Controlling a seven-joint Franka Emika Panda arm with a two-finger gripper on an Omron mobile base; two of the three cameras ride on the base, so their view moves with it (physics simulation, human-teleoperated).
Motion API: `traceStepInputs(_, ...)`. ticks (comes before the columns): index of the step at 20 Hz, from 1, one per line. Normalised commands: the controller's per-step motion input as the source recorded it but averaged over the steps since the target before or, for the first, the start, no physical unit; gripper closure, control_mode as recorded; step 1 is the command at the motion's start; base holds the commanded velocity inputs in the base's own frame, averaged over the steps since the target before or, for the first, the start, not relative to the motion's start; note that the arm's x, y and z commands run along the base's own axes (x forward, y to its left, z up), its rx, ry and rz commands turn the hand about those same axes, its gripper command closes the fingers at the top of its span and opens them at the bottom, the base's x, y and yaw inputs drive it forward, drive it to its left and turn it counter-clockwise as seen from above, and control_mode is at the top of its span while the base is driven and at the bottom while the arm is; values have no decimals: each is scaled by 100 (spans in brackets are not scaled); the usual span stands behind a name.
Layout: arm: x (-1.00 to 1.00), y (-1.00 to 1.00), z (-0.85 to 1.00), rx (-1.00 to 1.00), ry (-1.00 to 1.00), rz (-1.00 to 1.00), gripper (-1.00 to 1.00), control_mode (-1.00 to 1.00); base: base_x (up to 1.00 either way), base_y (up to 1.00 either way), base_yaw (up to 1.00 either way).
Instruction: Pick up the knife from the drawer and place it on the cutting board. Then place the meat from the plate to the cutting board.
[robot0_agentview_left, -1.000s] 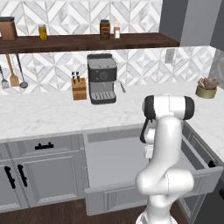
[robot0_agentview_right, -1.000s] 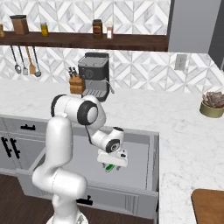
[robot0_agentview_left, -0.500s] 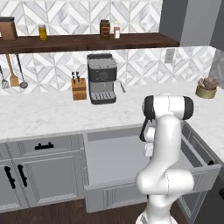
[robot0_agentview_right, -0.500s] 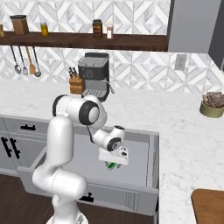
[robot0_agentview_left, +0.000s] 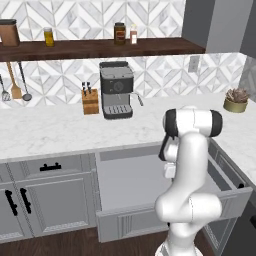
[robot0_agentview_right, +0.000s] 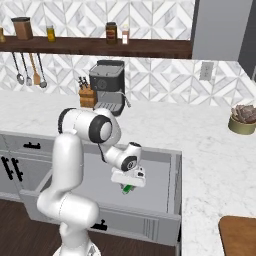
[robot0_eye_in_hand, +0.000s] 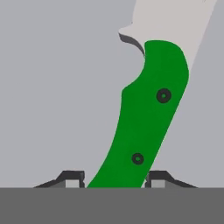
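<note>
One wide grey drawer (robot0_agentview_left: 130, 180) stands open, holding one knife with a bright green handle (robot0_eye_in_hand: 144, 122). One black coffee machine (robot0_agentview_left: 117, 90) and one wooden knife block (robot0_agentview_left: 90, 101) sit on the counter, with one potted succulent (robot0_agentview_left: 235, 100). Five containers line the dark shelf (robot0_agentview_left: 100, 47). Three utensils hang on the wall (robot0_agentview_right: 30, 70). One brown wooden board corner (robot0_agentview_right: 240, 235) shows.

- In the hand view the knife (robot0_eye_in_hand: 146, 118) runs off the top edge, so its blade tip is cut off.
- The handle's butt end is hidden at the bottom between the pincer (robot0_eye_in_hand: 114, 178) tips.
- The cutting board (robot0_agentview_right: 238, 235) is cropped by the right base view's corner.
- In the left base view the arm hides part of the drawer (robot0_agentview_left: 130, 180) floor.
</note>
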Motion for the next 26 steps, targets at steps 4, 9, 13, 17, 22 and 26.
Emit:
traceStepInputs(4,-45,2,44,0,-9,22,100,-100,0,0,0)
traceStepInputs(9,-31,15,26,0,-1,37,100,-100,0,0,0)
traceStepInputs(13,-37,1,22,0,0,41,100,-100,0,0,0)
traceStepInputs(17,-37,0,64,0,-1,34,100,-100,0,0,0)
traceStepInputs(22,-26,7,98,0,0,30,100,-100,0,0,0)
traceStepInputs(26,-48,1,89,0,0,31,100,-100,0,0,0)
